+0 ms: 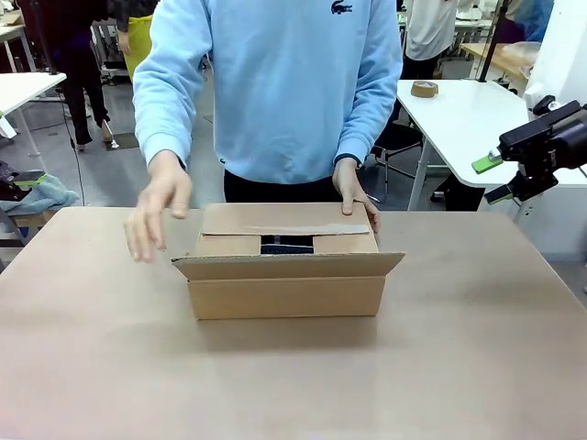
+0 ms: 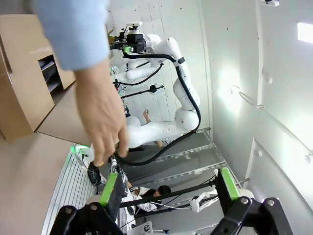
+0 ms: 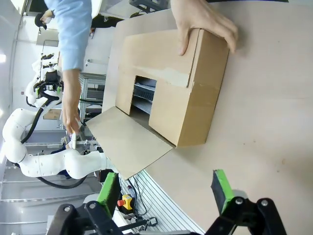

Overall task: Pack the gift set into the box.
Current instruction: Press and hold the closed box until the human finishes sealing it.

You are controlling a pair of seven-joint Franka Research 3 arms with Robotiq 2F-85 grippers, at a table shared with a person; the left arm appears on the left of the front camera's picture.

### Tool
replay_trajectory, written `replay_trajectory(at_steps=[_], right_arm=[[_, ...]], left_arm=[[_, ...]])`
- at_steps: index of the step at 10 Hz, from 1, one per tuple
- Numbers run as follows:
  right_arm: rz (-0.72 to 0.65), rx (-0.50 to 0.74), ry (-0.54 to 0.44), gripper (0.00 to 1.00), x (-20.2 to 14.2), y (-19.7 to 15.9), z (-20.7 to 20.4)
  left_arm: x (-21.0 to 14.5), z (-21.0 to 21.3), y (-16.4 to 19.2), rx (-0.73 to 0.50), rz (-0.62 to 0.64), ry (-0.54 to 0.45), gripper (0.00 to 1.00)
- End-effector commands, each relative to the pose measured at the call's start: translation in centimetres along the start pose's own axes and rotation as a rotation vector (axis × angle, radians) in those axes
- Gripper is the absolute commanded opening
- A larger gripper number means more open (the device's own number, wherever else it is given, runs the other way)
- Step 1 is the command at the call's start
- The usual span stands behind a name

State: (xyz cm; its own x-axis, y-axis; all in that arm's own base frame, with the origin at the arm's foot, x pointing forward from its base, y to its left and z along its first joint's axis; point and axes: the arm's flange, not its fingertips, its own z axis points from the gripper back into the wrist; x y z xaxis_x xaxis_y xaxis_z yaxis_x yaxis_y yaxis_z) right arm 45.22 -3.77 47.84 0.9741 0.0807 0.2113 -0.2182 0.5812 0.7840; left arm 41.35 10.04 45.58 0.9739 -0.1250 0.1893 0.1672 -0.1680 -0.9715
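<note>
A brown corrugated cardboard box (image 1: 286, 295), rectangular and matte, sits on the smooth tan tabletop (image 1: 92, 367) at mid-width, nearer the far edge than the near one. Its far flap lies folded flat over the top and carries a strip of glossy clear tape (image 1: 293, 229). The two short end flaps are turned in, and the near flap juts out level toward the near edge. The gift set (image 1: 286, 245) lies inside the box and shows through the slot between the flaps as a dark surface crossed by pale frosted bands; its lettering is unreadable.

The person, in a pale blue sweatshirt (image 1: 275, 92), lays a flat hand (image 1: 356, 197) on the box's far right corner. A loose hand (image 1: 158, 215) hangs beside the box's left end, apart from it.

The right jaws, black with green pads (image 3: 108, 188), stand apart beyond the tabletop's far right corner. The left jaws, with the same green pads (image 2: 110, 188), also stand apart.
</note>
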Motion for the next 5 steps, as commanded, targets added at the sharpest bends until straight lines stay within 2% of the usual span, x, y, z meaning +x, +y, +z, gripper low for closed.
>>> replay_trajectory(at_steps=[1, 5], right_arm=[[-0.01, -0.008, 0.0, 1.0, -0.12, 0.07, 0.09], [-0.01, -0.008, 0.0, 1.0, -0.12, 0.07, 0.09]], left_arm=[[-0.41, 0.09, 0.12, 0.008, -0.019, 0.006, 1.0], [-0.41, 0.09, 0.12, 0.008, -0.019, 0.006, 1.0]])
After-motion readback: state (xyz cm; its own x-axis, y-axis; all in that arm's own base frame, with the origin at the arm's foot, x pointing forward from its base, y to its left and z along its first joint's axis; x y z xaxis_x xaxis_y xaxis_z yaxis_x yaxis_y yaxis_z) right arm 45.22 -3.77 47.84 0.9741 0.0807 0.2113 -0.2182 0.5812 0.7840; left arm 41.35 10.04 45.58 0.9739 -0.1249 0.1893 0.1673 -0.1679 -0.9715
